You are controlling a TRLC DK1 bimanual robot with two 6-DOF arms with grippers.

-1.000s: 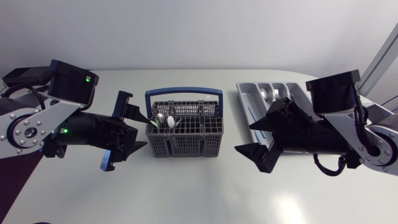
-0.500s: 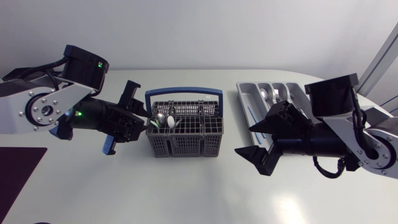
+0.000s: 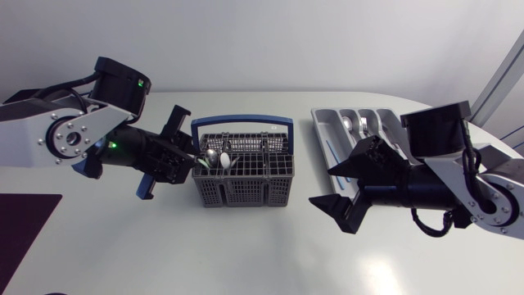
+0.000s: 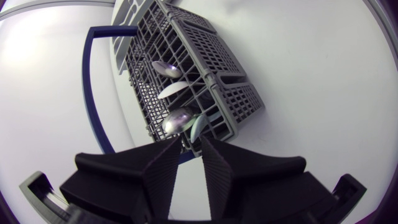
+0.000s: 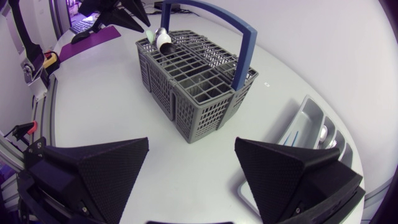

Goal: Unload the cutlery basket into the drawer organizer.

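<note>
Left claw (image 4: 189, 163) has been brought in from beside the basket (image 3: 246, 193) to its left end; the right arm is barely changed.

Step in hand: first pick from the basket, approach phase. Nothing is seen lifted out yet.

Left claw state: fingers set close together, a narrow gap left between them, nothing held. The tips sit just short of the spoons (image 4: 179, 118). Contact with a spoon bowl cannot be confirmed from the wrist view; probably none.

Right claw (image 3: 341, 189): spread wide, empty, parked over the desk (image 3: 246, 254) between basket and drawer organizer (image 3: 327, 138).

Task things: the basket is a grey plastic grid with a blue hoop handle, standing upright mid-desk. A few spoons are stood bowl-up in the compartments at its left end, leaning together; one bowl looks white, one pale green, the others metal. The organizer lies to the right, well apart from the basket, and some cutlery is already seen in its far slots.

Next move, as judged: one spoon bowl to be straddled, the fingers closed on it, then a straight lift so the neighbours are not dragged.
</note>
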